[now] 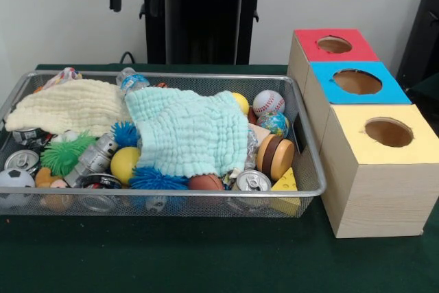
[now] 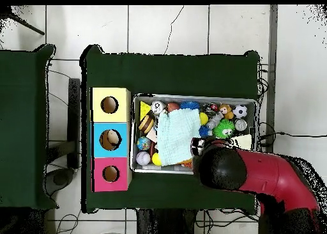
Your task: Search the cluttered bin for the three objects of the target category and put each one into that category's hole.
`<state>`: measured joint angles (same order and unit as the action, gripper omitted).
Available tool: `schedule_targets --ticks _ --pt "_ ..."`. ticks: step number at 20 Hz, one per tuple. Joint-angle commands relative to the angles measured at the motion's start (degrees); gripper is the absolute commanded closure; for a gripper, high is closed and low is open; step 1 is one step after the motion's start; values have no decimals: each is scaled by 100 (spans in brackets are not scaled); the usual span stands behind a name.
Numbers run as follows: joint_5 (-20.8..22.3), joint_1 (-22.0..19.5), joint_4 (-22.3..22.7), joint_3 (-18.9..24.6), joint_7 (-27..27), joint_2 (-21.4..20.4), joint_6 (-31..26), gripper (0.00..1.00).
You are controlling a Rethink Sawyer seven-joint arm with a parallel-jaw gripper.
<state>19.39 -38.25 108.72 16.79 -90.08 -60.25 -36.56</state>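
**A:** Start at the desk's left edge in the front view. What is in the bin [image 1: 305, 143]?

**B:** A cream cloth [image 1: 68, 104] is draped over the far left corner. Below it are drink cans [image 1: 20, 161], a green spiky ball [image 1: 65, 154] and a soccer ball [image 1: 15, 178]. Just beside that ball lies a small orange-and-pink toy [image 1: 46, 180], though I cannot tell what it is. Further right is the yellow ball [image 1: 125, 164], which is not a target.

**A:** And the three objects?

**B:** I cannot pick out any of them for certain. A mint cloth [image 1: 188, 132] covers the middle of the bin, so I judge they may be under the cloths. Right of it are a baseball [image 1: 268, 103], a toy hamburger and a cheese wedge [image 1: 287, 182].

**A:** How would a toy duck handle?

**B:** Probably light, hollow and smooth (likely to squirt out of a hard pinch). I would grip it across the body rather than the beak. The cloths are limp and would need dragging aside first.

**A:** Where is the hole [image 1: 335, 44]?

**B:** In the red-topped box at the desk's far right corner, behind the blue-topped and yellow-topped boxes.

**A:** And the gripper?

**B:** It is at the top edge of the front view. The overhead view shows only the arm [image 2: 255, 174] over the bin's robot-side rim, so I cannot tell whether it is open or closed.
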Motion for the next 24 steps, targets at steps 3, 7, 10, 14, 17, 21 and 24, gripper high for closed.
schedule_targets --ticks 3,7,10,14,17,21,24 --pt "657 -415 461 780 1530 239 -357 0" --pt "828 -427 448 851 1405 272 -389 0" --pt "885 -529 456 969 1432 279 -420 0" --pt "972 -688 440 1113 1507 317 -431 0" --pt "1095 -786 467 1183 1493 377 -378 0" --pt "1319 -924 516 1268 1461 496 -206 0" --pt "1375 -1073 569 1396 1529 487 -186 0"
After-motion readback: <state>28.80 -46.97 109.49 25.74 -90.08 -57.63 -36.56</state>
